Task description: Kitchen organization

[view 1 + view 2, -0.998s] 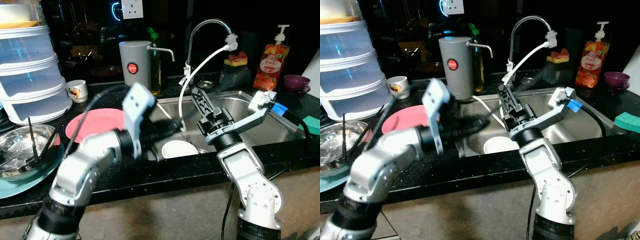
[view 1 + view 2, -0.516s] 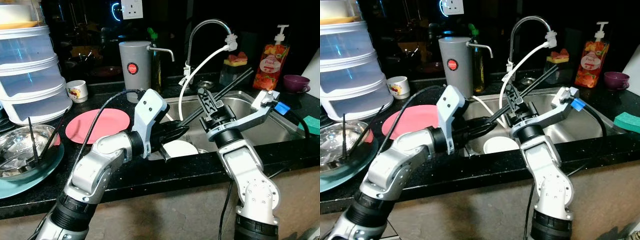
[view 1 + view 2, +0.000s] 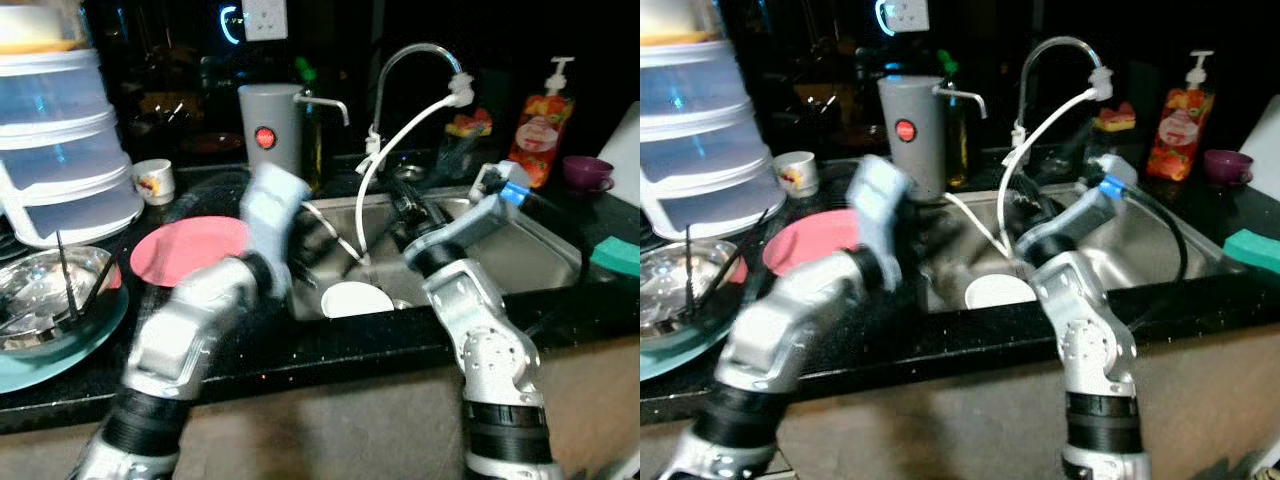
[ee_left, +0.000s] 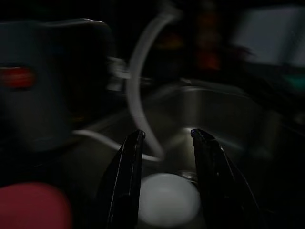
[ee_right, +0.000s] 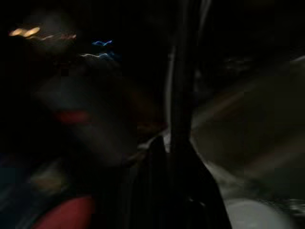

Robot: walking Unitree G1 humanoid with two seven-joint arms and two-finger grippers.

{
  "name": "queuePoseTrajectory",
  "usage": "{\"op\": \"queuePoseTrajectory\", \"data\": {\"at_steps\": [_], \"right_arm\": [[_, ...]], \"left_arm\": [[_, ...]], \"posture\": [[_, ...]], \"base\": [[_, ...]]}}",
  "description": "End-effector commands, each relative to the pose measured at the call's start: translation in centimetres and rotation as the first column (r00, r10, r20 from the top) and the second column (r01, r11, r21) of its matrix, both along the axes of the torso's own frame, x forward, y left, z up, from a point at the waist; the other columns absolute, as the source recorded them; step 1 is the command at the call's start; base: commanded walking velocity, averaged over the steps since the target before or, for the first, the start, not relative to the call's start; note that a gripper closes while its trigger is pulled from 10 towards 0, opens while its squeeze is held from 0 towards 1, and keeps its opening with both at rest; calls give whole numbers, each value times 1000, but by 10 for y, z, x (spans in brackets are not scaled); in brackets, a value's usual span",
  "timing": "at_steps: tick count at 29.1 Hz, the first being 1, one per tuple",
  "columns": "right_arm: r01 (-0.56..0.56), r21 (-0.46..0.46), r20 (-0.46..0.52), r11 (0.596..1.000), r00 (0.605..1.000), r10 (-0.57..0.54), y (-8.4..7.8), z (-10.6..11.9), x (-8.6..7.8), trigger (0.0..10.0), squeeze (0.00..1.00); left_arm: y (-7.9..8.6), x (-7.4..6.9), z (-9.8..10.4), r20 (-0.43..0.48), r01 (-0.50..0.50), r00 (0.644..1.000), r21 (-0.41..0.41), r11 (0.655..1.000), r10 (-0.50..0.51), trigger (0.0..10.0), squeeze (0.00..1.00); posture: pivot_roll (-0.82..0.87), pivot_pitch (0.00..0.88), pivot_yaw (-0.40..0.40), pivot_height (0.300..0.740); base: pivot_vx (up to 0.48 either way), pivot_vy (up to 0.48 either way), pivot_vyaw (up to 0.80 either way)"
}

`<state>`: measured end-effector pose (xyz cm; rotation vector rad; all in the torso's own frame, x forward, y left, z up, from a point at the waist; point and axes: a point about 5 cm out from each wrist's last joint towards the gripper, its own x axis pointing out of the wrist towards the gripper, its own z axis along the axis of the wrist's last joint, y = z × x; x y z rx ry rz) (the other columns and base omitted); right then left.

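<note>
**Sink work barely begun**

We see the pink plate [image 3: 190, 247] left on the counter. Our left gripper [image 4: 164, 143], fingers parted and empty, hovers above the white bowl [image 3: 356, 298] in the sink [image 3: 545, 255]; right gripper [image 3: 402, 200] blurred, state unclear.

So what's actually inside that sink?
In the sink a white bowl sits near the front, with the tap's white hose dangling above it. Between both blurred arms the basin's middle shows, with only the hose and bare steel there.
</note>
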<state>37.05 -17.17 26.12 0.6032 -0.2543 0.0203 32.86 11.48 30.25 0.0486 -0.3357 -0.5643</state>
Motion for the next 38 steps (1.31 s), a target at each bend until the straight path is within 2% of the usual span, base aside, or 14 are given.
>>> {"op": "queuePoseTrajectory", "data": {"at_steps": [1, 9, 10, 15, 16, 18, 19, 24, 25, 27, 34, 35, 36, 38], "right_arm": [[76, 1, -23, 997, 997, -76, -3, -1, 14, 10000, 0], [54, -203, -219, 978, 971, -99, 14, -34, 41, 10000, 0], [-6, -262, -274, 965, 959, -68, 25, -49, 41, 10000, 1000], [-65, -276, -259, 959, 966, -9, 39, -49, 44, 10000, 1000], [-68, -271, -244, 960, 970, 0, 40, -46, 45, 10000, 404], [-80, -254, -214, 964, 976, 24, 42, -41, 46, 10000, 404], [-92, -229, -157, 969, 986, 56, 43, -30, 46, 10000, 0], [-105, -173, 55, 979, 992, 116, 45, 13, 41, 10000, 0], [-106, -166, 110, 980, 986, 125, 44, 24, 36, 10000, 0], [-108, -161, 186, 981, 973, 137, 43, 39, 27, 10000, 0], [-104, -120, 261, 987, 956, 132, 36, 51, 10, 10000, 0], [-104, -117, 268, 988, 954, 133, 35, 51, 7, 10000, 0], [-109, -112, 275, 988, 952, 136, 36, 51, 4, 10000, 0], [-140, -95, 295, 986, 941, 162, 39, 54, -6, 10000, 0]], "left_arm": [[0, -3, 0, -10, 10, 1000, -13, 1000, -10, 10000, 0], [9, -5, -1, -37, -53, 998, -23, 998, 52, 10000, 0], [14, -2, -4, -65, -106, 992, -10, 994, 105, 10000, 0], [27, 14, -22, -92, -274, 951, 198, 941, 296, 10000, 0], [30, 17, -26, -71, -305, 939, 286, 909, 337, 10000, 0], [33, 21, -31, -48, -329, 927, 374, 867, 373, 10000, 0], [37, 26, -32, -34, -337, 920, 439, 833, 390, 10000, 0], [44, 37, -30, 33, -318, 924, 621, 717, 381, 10000, 0], [41, 36, -28, 53, -295, 935, 662, 689, 350, 10000, 812], [37, 33, -27, 61, -251, 953, 711, 657, 298, 10000, 1000], [36, 29, -36, 26, -177, 965, 802, 570, 262, 10000, 1000], [36, 30, -42, 3, -153, 965, 819, 553, 262, 10000, 722], [37, 32, -49, -24, -128, 964, 830, 543, 264, 10000, 0], [42, 43, -66, -30, -122, 953, 872, 474, 300, 10000, 0]], "posture": [[135, 62, -16, 740], [193, 66, -41, 740], [199, 64, -44, 740], [202, 65, -46, 740], [202, 65, -46, 740], [200, 66, -44, 740], [193, 66, -36, 740], [166, 62, -20, 740], [157, 60, -13, 740], [148, 58, -7, 740], [136, 60, -4, 740], [132, 61, -6, 740], [128, 64, -9, 740], [124, 66, -12, 740]], "base": [[0, 0, 0], [0, 0, 0], [0, 0, 0], [0, 0, 0], [0, 0, 0], [0, 0, 0], [0, 0, 0], [0, 0, 0], [0, 0, 0], [0, 0, 0], [0, 0, 0], [0, 0, 0], [0, 0, 0], [0, 0, 0]]}}
